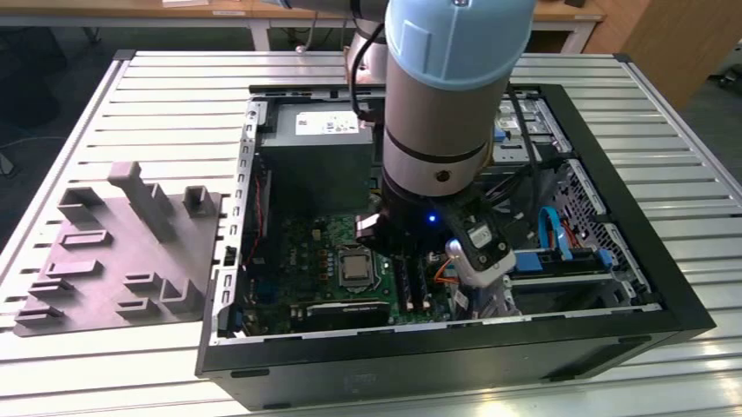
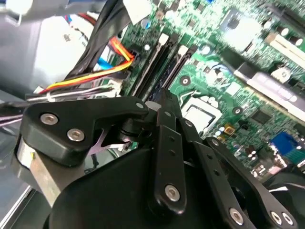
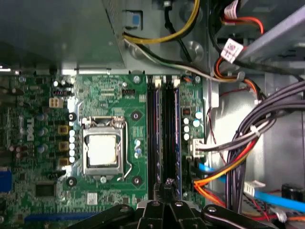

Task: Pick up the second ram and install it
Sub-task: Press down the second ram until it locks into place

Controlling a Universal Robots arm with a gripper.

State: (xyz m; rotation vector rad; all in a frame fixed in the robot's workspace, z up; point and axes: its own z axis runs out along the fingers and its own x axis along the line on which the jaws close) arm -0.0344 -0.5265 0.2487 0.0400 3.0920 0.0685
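Gripper (image 3: pixel 167 185) is down inside the open black computer case (image 1: pixel 614 340), over the green circuit board (image 3: pixel 109 93). In both wrist views its black fingers are pinched to a narrow point (image 2: pixel 164 98) with nothing visible between them. The second ram, a thin blue circuit stick (image 3: pixel 177 133), stands on edge in the long black slot strips (image 3: pixel 152 133), in the one farthest from the square silver processor socket (image 3: pixel 102 150). Its near end is just beside the fingertips, off to one side rather than under them; can't tell if they touch, or if it's latched
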